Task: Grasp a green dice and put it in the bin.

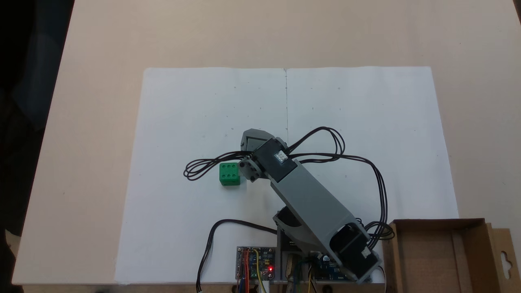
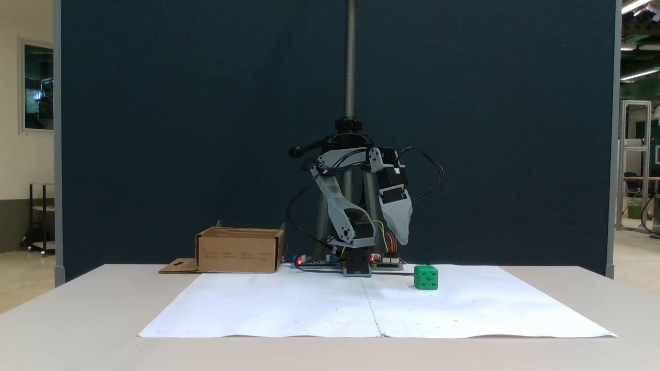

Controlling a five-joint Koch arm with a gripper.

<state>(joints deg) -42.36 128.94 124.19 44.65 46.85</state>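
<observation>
White paper covers the desk (image 1: 81, 162). Tool (image 2: 401, 234), aperture unclear, hangs above and beside the small green plastic dice (image 1: 230, 173); recommend centring overhead before descent.

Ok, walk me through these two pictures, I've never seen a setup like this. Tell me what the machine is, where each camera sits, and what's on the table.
It's a small hobby robot arm bolted at one table edge. One fixed view looks down from above; the other faces the arm across the table. Its gripper hangs above the white paper, holding nothing; whether its jaws are open can't be told. The green dice sits on the paper close beside it. The bin, a brown cardboard box, stands by the arm's base.
</observation>
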